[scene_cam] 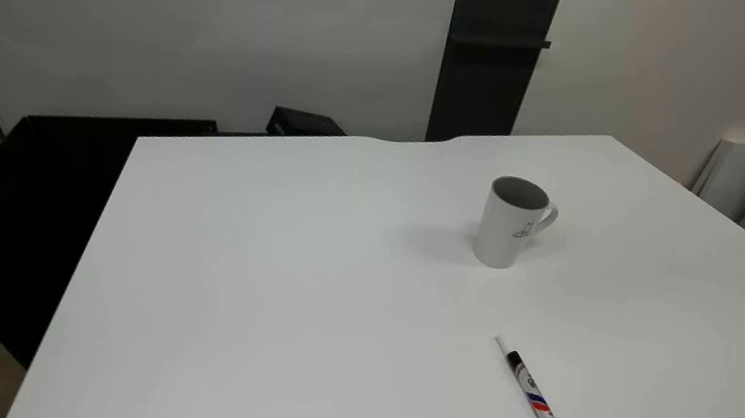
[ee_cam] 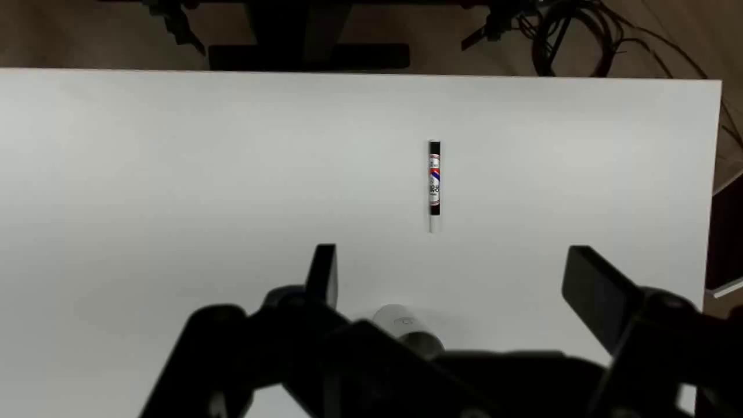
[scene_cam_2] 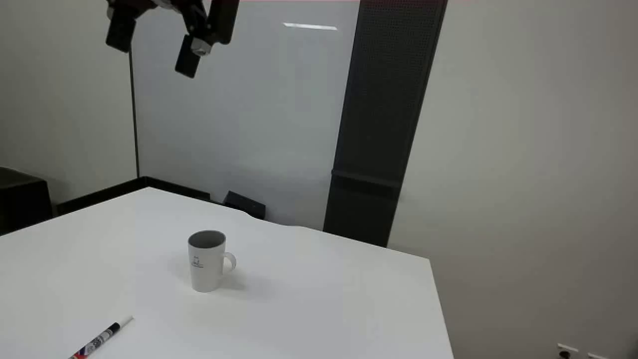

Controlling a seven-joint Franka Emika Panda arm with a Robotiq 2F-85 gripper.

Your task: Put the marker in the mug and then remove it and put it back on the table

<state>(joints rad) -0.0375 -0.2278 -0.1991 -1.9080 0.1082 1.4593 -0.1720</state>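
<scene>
A white table (scene_cam: 263, 259) stretches beneath a black gripper (scene_cam_2: 152, 56), its fingers spread wide and grasping nothing, high in an exterior view. A white mug (scene_cam: 501, 228) stands upright on the table, partly hidden by the gripper in the wrist view. A marker (ee_cam: 435, 186) lies flat on the table near the mug, well below and apart from the gripper; in the wrist view it shows beyond the fingertips, between the lines of the two fingers.

A lab, by its looks
Claw (ee_cam: 453, 248) over a white worktop (ee_cam: 232, 174); coiled cables (ee_cam: 541, 46) beyond an edge, near a corner.
</scene>
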